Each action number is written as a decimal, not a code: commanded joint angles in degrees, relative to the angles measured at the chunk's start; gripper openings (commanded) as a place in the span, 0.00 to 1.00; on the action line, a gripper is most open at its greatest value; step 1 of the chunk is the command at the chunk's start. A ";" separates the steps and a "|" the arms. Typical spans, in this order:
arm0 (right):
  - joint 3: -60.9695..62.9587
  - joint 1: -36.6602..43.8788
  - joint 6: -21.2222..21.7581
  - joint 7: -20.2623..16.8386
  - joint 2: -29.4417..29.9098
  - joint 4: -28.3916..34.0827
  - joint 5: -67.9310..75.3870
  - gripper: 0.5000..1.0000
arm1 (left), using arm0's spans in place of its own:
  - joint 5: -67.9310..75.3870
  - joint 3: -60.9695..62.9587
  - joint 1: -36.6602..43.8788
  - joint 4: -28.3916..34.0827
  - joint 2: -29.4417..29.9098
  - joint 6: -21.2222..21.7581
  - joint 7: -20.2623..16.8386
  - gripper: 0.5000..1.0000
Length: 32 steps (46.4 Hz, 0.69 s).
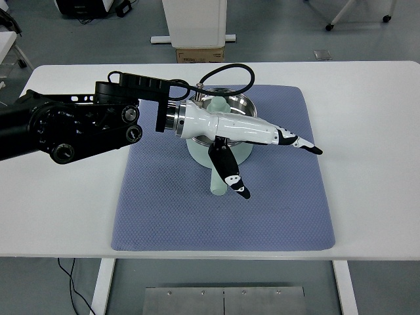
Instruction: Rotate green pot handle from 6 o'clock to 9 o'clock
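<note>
The left arm [72, 125] enters from the left edge, black and bulky, and ends in the white left hand [246, 141], which hovers over the middle of the blue mat [164, 210] on the white tabletop [367, 131]. The hand is spread and holds nothing: its long fingers [295, 140] stretch out to the right, while the thumb [230, 172] angles down toward the robot.

The green pot [239, 105] sits directly beneath the hand, its metal rim showing just past the wrist on the far side. The pot's pale green handle [217, 184] sticks out from under the palm toward the robot's side, so its long axis runs near to far, roughly at 6 o'clock. The thumb lies just to the right of the handle and nearly alongside it; from this steep view I cannot tell whether they touch.

That placement is what matters, in my judgement: the handle must swing leftward to 9 o'clock, and the thumb is already on the side from which to push it. No right arm is visible, so the left hand is the only one placed for the work.
</note>
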 commanded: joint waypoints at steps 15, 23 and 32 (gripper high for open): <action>-0.01 0.00 0.00 0.00 0.00 0.00 0.00 1.00 | 6.90 1.16 -2.67 0.10 -0.01 -0.08 0.00 1.00; -0.01 0.00 0.00 0.00 0.00 0.00 0.00 1.00 | 9.54 4.76 -4.60 0.01 0.16 -0.43 0.00 1.00; -0.01 0.00 0.00 0.00 0.00 0.00 0.00 1.00 | 12.27 6.00 -6.63 -0.43 0.60 -4.30 0.00 1.00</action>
